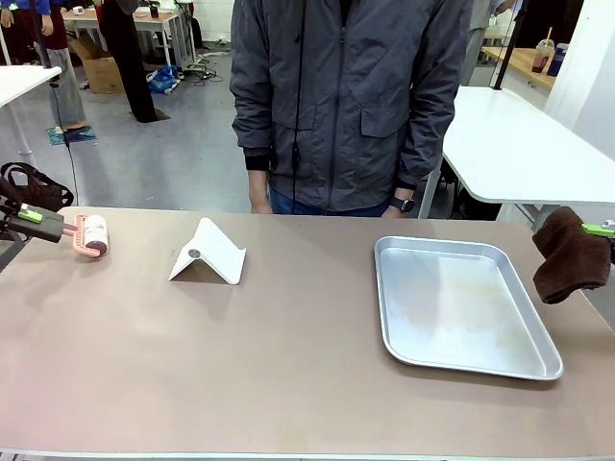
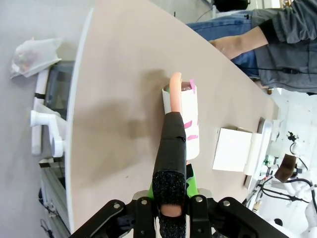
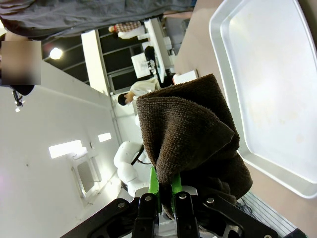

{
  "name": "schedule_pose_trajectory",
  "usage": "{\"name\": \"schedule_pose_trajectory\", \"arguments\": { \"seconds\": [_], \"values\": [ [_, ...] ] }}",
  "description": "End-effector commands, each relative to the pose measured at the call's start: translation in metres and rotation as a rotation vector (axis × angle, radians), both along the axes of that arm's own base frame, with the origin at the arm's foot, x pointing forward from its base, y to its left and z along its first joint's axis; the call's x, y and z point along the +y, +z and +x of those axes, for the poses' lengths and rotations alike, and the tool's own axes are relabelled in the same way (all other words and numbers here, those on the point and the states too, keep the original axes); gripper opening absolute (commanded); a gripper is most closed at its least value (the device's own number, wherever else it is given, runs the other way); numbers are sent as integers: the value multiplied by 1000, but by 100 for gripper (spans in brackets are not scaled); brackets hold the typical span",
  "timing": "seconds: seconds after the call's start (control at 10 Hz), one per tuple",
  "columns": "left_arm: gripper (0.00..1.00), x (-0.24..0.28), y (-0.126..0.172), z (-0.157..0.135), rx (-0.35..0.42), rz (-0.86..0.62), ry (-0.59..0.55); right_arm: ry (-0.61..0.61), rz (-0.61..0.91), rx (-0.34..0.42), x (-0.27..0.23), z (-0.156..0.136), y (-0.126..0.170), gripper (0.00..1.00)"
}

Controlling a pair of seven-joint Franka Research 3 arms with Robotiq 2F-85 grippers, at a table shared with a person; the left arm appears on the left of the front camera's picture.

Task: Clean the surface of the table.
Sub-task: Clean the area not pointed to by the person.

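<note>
Your brownish-tan counter (image 1: 288, 384) spans the whole near field, running from edge to edge in front of you. A person (image 1: 346, 96) in a grey jacket stands at its far side, near the middle. On the counter's right part lies a silver tray (image 1: 452, 298), flat and bare. Just beyond the tray's right rim, off the counter's right edge, your right hand (image 1: 601, 230) is clamped on a brown cloth (image 1: 569, 254), which hangs bunched in the air. Left of centre sits a white folded stand (image 1: 209, 253), tent-like. At the far left edge your left hand (image 1: 34, 219) grips the pink handle of a lint roller (image 1: 93, 235); you cannot tell whether the roller touches the counter.
</note>
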State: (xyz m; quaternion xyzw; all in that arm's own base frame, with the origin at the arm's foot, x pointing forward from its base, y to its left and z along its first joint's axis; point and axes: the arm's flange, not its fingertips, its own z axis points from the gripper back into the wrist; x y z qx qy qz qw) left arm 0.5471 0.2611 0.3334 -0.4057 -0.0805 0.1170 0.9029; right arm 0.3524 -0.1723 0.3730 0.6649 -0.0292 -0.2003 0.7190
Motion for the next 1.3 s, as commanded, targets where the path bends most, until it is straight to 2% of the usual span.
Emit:
{"name": "schedule_pose_trajectory", "arguments": {
  "seconds": [0.0,0.2,0.5,0.7,0.9,1.0,1.2],
  "values": [
    [22,-9,-21,6,80,56,-67,1,-3,-7,0,1,3,11],
    [22,-17,-17,13,67,47,-71,1,-3,-7,0,1,3,11],
    [22,-20,0,4,-51,-61,-57,1,-3,-7,0,1,3,11],
    [22,-19,28,-25,-195,-171,-109,1,-3,-7,0,1,3,11],
    [22,-15,55,-61,-303,-231,-177,1,-3,-7,0,1,3,11],
    [22,-11,63,-81,-315,-259,-214,1,-3,-7,0,1,3,11],
    [22,-4,68,-125,-282,-331,-316,1,-3,-7,0,1,3,11]
  ]
}}
